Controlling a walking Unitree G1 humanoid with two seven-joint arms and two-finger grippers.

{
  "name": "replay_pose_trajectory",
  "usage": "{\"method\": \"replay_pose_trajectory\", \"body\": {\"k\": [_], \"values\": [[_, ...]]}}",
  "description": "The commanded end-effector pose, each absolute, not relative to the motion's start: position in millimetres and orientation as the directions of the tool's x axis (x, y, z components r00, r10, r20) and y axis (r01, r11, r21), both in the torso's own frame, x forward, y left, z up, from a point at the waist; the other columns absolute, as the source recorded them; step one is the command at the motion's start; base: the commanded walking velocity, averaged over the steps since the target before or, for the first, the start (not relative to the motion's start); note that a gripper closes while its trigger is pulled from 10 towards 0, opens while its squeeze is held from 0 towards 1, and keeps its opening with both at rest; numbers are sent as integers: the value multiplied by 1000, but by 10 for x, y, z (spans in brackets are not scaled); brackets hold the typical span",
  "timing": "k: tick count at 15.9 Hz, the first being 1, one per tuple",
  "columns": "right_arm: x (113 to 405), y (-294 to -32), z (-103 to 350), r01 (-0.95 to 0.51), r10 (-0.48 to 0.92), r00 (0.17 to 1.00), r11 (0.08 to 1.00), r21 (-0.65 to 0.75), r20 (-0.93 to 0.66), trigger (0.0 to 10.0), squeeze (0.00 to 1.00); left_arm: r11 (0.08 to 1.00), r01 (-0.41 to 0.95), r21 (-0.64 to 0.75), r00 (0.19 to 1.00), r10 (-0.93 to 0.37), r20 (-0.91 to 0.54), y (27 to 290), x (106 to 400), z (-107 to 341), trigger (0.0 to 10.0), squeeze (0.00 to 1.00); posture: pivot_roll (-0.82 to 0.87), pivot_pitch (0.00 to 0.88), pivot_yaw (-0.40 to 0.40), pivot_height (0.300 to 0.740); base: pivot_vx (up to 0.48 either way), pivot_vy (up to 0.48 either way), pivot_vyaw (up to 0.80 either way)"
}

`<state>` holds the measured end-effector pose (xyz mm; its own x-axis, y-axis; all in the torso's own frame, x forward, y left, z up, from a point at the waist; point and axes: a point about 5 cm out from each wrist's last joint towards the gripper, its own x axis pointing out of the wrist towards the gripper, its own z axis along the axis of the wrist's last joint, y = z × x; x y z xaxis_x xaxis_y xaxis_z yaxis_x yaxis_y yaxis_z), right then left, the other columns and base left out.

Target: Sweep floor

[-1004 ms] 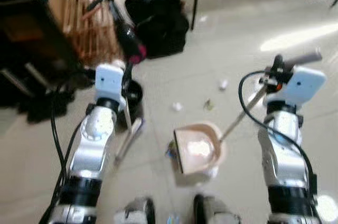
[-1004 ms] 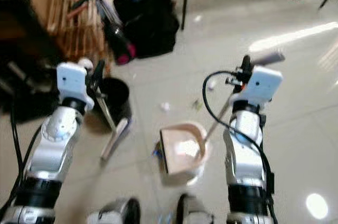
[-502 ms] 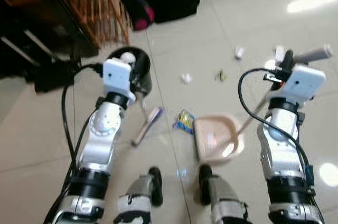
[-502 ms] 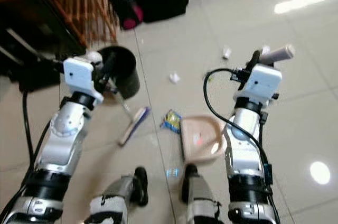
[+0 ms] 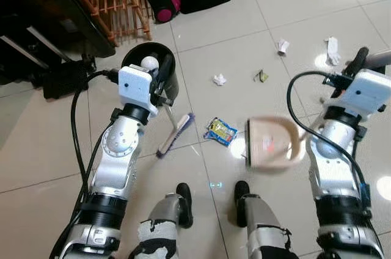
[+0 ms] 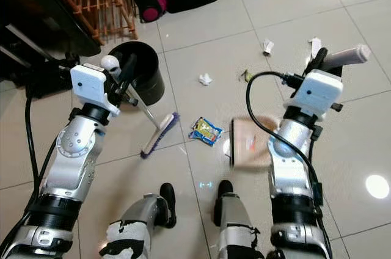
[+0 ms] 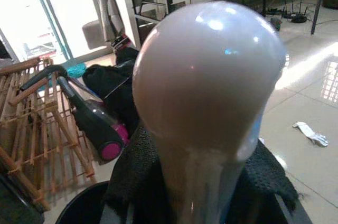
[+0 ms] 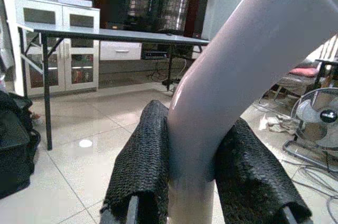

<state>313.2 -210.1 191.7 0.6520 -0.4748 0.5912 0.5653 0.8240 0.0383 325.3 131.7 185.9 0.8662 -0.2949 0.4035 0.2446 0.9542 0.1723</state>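
— What is altered since a second ago?

— The head camera is tipped further down, so the whole scene is shifted in the eye views; that part is camera motion. Relative to the robot's feet, though, the beige plastic dustpan point(image 5: 270, 143) is now seen lying out to the right, blurred, with its mouth turned toward the yellow and blue snack wrapper point(image 5: 220, 131). The short brush with purple bristles point(image 5: 176, 135) rests its head on the pale tiled floor point(image 5: 232, 39) just left of that wrapper, where earlier it was further from it.

— How are the tools held?

— The left hand point(image 7: 198, 182) is clamped around the brush's rounded white handle knob point(image 7: 208, 76), black pads on both sides. The right hand point(image 8: 198, 182) is closed around the dustpan's bent grey handle point(image 8: 248, 60).

— And the litter?

— The wrapper lies between brush and pan. Crumpled white paper scraps point(image 5: 219, 79) and a small dark bit point(image 5: 261, 76) are left further ahead, well apart from the pan. A black round bin point(image 6: 142, 76) stands by the left arm.

— What is meant for the task?

— Sweeping is judged barely begun: the wrapper is bracketed for a first push into the pan, nothing is seen collected.
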Motion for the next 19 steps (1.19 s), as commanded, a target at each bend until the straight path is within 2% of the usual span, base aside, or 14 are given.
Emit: {"method": "replay_pose_trajectory", "body": {"k": [1, 5, 11, 16, 19], "values": [[3113, -2090, 1882, 581, -476, 638, 813, 28, 605, 10000, 0, 956, 239, 172, 860, -291, 419, 1342, 3240, 1845, 10000, 0, 155, 485, 126, 740, 0, 0, 0], [3253, -1817, 1794, 606, -470, 653, 795, -37, 594, 10000, 0, 957, 245, 154, 850, -289, 440, 1232, 3393, 1908, 10000, 0, 177, 483, 141, 740, 0, 0, 0], [3310, -1584, 1618, 670, -562, 625, 743, -2, 543, 10000, 0, 954, 296, 53, 827, -284, 485, 938, 3574, 2067, 10000, 0, 183, 483, 151, 740, 0, 0, 0], [3272, -1511, 1528, 717, -644, 587, 695, 54, 491, 10000, 0, 912, 359, -199, 845, -227, 484, 694, 3562, 2107, 10000, 0, 176, 475, 151, 740, 0, 0, 0], [3283, -1474, 1510, 732, -696, 574, 672, 111, 431, 10000, 0, 868, 333, -369, 863, -123, 489, 642, 3586, 2221, 10000, 0, 169, 473, 147, 740, 0, 0, 0]]}}
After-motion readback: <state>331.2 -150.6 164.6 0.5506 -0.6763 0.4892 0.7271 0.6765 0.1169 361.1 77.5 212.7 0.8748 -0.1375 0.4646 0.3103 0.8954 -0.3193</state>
